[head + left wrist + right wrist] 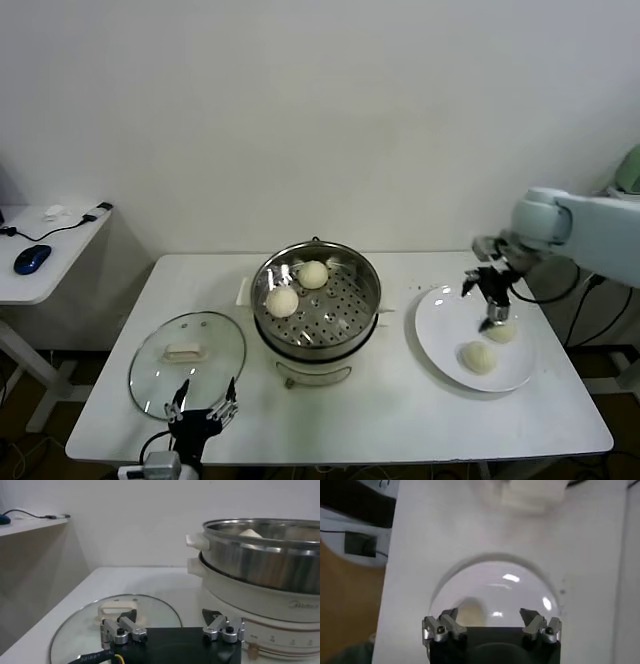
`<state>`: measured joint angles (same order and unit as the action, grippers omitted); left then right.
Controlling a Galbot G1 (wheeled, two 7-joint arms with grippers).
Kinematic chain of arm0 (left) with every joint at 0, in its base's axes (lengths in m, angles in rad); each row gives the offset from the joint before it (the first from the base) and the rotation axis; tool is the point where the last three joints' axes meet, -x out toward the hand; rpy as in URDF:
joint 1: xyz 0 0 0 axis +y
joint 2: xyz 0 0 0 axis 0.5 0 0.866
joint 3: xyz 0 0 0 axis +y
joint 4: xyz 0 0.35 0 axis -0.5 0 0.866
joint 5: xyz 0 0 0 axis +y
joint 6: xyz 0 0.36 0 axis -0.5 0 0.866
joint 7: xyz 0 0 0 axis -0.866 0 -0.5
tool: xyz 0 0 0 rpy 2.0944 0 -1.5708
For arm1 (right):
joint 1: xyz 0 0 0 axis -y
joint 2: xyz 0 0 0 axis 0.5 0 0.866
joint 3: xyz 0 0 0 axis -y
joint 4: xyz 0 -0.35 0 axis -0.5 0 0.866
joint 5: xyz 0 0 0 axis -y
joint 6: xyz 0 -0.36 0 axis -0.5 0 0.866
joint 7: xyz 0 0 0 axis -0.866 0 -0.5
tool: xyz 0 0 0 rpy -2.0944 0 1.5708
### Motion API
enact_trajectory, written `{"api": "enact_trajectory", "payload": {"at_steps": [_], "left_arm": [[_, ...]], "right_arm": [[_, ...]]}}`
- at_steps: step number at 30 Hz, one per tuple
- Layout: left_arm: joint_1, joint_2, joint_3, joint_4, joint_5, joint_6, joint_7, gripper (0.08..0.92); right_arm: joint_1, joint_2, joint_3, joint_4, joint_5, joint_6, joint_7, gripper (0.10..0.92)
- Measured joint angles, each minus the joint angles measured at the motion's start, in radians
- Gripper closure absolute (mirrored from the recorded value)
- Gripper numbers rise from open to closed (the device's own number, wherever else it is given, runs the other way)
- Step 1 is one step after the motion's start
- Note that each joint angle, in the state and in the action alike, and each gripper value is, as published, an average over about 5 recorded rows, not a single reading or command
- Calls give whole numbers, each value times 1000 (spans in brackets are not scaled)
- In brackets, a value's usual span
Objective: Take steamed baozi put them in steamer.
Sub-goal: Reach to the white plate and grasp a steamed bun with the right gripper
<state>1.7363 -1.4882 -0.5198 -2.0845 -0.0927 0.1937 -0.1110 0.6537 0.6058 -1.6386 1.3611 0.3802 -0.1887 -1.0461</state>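
Observation:
The steel steamer (372,300) stands mid-table with two baozi on its perforated tray, one at the back (313,274) and one at the left (282,301). Two more baozi (501,332) (479,357) lie on a white plate (440,320) to the right. My right gripper (492,302) hangs open just above the plate's farther baozi. In the right wrist view the nearer baozi (470,611) shows beside one finger of the right gripper (490,614). My left gripper (205,412) rests open and empty at the table's front edge. The left wrist view shows the steamer (260,555) past the left gripper (169,615).
A glass lid (187,360) with a white handle lies flat on the table left of the steamer, just beyond the left gripper. A side table (50,250) with a blue mouse stands at the far left. A wall lies behind the table.

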Motion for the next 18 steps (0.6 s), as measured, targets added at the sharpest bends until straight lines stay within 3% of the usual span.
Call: {"api": "enact_trajectory", "payload": {"at_steps": [18], "left_arm": [[1,-8,4,15,6,-1,-3,177]], "right_arm": [[-407,-36,341,-137,-179,2,59,203]]}}
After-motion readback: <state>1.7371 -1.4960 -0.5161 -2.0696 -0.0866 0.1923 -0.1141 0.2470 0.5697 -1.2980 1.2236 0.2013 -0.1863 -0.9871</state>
